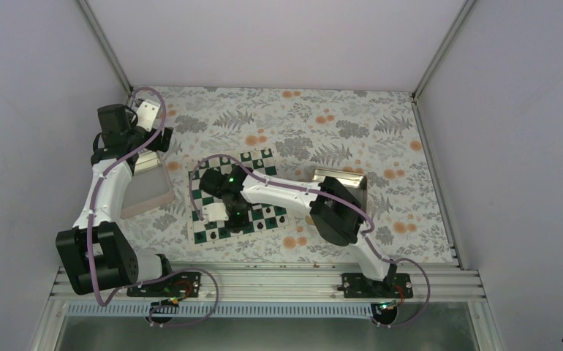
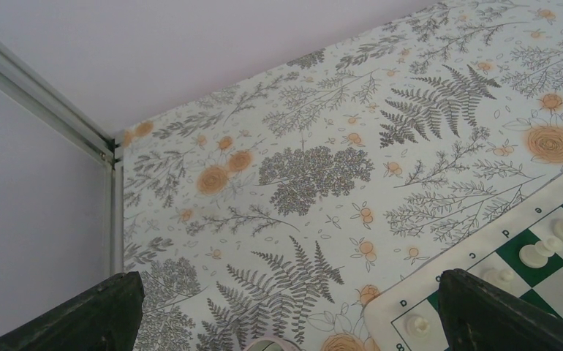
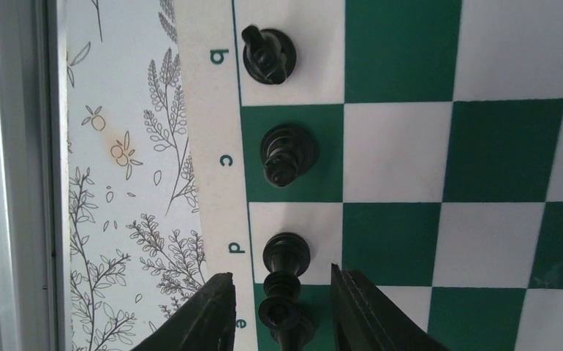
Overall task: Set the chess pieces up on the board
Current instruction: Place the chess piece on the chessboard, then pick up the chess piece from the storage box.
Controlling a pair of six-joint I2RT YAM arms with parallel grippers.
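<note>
The board (image 3: 395, 153) has green and white squares and a cream border with letters. Black chess pieces stand along its edge: one at b (image 3: 269, 55), one at c (image 3: 287, 153), one at d (image 3: 286, 254). A taller black piece (image 3: 286, 316) stands at e, between the fingers of my right gripper (image 3: 279, 274). The jaws are open, with a gap on each side of it. From above, the right gripper (image 1: 227, 216) is low over the board (image 1: 258, 159) at the middle of its near edge. My left gripper (image 2: 289, 281) is open and holds nothing, over the floral cloth left of the board (image 2: 483, 248).
White pieces (image 2: 556, 234) stand on the far side of the board. A pinkish-rimmed tray (image 1: 147, 190) lies under the left arm, and a gold tray (image 1: 346, 178) sits partly under the right arm. A metal rail (image 3: 15, 175) runs close beside the board's near edge.
</note>
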